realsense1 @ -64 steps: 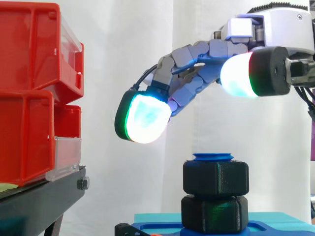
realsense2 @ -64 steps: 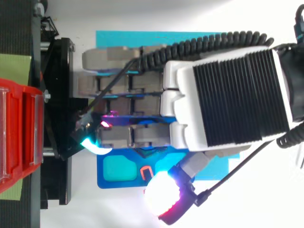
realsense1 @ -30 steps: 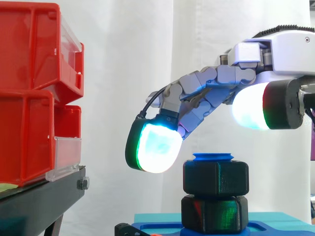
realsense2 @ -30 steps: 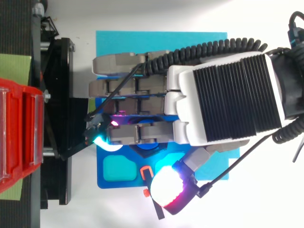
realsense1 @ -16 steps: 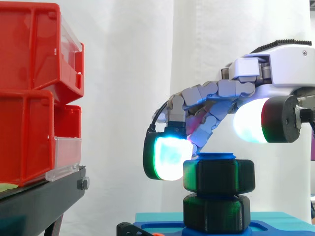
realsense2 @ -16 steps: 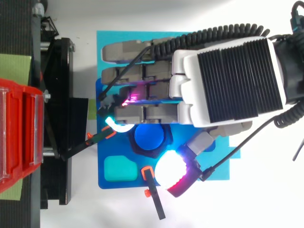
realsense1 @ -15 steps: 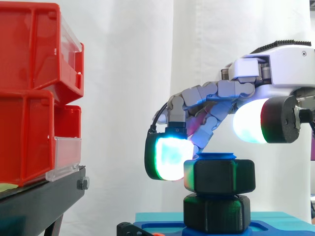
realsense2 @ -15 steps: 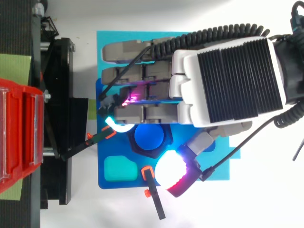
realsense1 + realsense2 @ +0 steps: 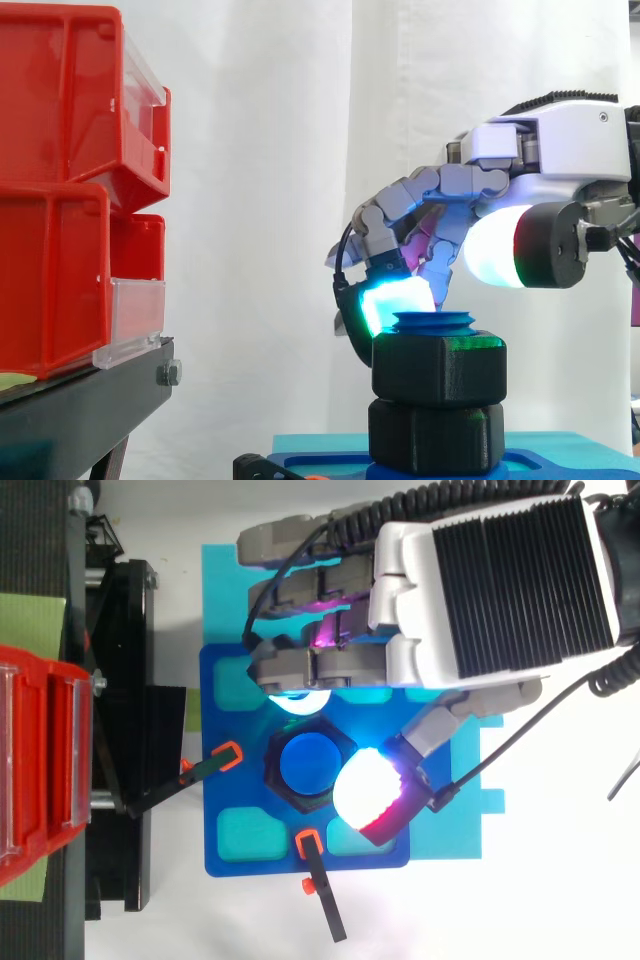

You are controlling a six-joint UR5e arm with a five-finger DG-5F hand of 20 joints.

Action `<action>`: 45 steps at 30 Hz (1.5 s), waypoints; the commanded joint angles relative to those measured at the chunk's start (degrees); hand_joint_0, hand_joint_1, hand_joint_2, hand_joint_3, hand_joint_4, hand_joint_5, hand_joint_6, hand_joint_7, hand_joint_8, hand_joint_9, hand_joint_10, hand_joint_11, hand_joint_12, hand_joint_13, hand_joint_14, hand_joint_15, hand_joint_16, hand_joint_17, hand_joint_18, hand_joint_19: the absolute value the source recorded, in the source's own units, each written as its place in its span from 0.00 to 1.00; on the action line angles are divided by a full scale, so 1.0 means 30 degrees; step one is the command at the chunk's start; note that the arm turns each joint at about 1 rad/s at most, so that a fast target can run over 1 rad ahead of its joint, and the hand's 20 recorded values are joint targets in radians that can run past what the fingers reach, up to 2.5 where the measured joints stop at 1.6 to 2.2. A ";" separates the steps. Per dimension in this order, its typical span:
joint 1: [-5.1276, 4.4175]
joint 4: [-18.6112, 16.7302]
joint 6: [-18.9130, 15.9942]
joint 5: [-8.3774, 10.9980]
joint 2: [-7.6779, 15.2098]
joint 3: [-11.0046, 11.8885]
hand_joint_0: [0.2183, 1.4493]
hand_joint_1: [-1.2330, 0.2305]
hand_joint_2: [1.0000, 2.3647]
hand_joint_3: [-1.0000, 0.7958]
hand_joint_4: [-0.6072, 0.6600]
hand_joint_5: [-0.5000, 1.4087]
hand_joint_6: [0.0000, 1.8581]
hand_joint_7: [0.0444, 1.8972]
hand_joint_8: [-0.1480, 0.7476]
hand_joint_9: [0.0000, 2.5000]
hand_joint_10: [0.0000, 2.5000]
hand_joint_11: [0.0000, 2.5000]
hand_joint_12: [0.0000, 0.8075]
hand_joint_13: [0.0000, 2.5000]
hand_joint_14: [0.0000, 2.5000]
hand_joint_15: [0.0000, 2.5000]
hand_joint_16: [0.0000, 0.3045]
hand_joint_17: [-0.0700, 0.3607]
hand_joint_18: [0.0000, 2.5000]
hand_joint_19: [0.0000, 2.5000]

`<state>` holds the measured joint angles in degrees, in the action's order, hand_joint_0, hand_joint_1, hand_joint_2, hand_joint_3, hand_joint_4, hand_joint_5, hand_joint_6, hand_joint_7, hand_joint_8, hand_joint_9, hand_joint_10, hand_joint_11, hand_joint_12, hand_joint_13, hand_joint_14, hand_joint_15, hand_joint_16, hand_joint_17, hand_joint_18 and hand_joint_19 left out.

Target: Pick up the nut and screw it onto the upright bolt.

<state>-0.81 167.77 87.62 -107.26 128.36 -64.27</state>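
The black hex nut (image 9: pixel 438 368) sits on the upright blue bolt (image 9: pixel 308 763), whose top (image 9: pixel 432 321) pokes out above it. A second black hex piece (image 9: pixel 435 437) lies beneath the nut on the blue baseplate (image 9: pixel 232 852). My hand (image 9: pixel 500 580) reaches in from the right with its fingers curled down over the nut's far side. One glowing cyan fingertip (image 9: pixel 395 300) presses on the nut's upper far edge. The white thumb pad (image 9: pixel 498 247) hovers above the nut's near right corner without touching it.
Red bins (image 9: pixel 60 190) are stacked on a black stand (image 9: pixel 90 400) to the left. The baseplate rests on a cyan mat (image 9: pixel 440 830). Two orange-tipped black clamps (image 9: pixel 225 758) (image 9: pixel 318 880) lie at the plate's left and front edges.
The hand has shifted toward the nut's far side and its fingers have curled in. The glowing fingertip swept from the nut's left side round to its far edge, and the nut looks turned.
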 commanded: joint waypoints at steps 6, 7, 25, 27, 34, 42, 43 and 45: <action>0.0211 -0.0376 -0.0146 -0.0046 -0.0013 0.0152 0.28 0.65 0.00 0.28 0.63 0.26 0.27 0.77 0.48 0.46 0.00 0.02 0.25 0.32 0.00 0.00 0.04 0.23 0.17 0.00; 0.0211 -0.0405 -0.0175 -0.0017 -0.0013 0.0211 0.28 0.65 0.00 0.28 0.64 0.26 0.27 0.73 0.47 0.46 0.00 0.02 0.25 0.31 0.00 0.00 0.04 0.23 0.17 0.00; -0.0668 0.0327 -0.0321 0.0950 -0.0013 0.1265 0.27 0.67 0.00 0.28 0.69 0.22 0.27 0.46 0.45 0.39 0.00 0.00 0.28 0.28 0.00 0.00 0.06 0.26 0.14 0.00; -0.0815 0.0327 -0.0321 0.1067 0.0016 0.1178 0.27 0.67 0.00 0.28 0.68 0.22 0.27 0.45 0.45 0.38 0.00 0.00 0.28 0.27 0.00 0.00 0.06 0.26 0.14 0.00; -0.0961 -0.0142 -0.0204 0.1038 0.0016 0.0738 0.27 0.67 0.00 0.28 0.68 0.21 0.27 0.45 0.45 0.38 0.00 0.00 0.28 0.27 0.00 0.00 0.06 0.27 0.13 0.00; -0.1049 -0.0493 -0.0204 0.1038 0.0016 0.0181 0.27 0.67 0.00 0.28 0.68 0.22 0.27 0.45 0.45 0.38 0.00 0.00 0.28 0.27 0.00 0.00 0.06 0.27 0.13 0.00; -0.1049 -0.0523 -0.0233 0.1038 0.0016 0.0152 0.27 0.67 0.00 0.28 0.68 0.22 0.27 0.45 0.45 0.38 0.00 0.00 0.29 0.27 0.00 0.00 0.06 0.27 0.13 0.00; -0.1078 -0.0610 -0.0233 0.1067 0.0016 0.0094 0.27 0.67 0.00 0.28 0.68 0.22 0.27 0.45 0.44 0.38 0.00 0.00 0.28 0.27 0.00 0.00 0.07 0.27 0.13 0.00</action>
<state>-3.94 166.19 86.95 -104.14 128.41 -63.71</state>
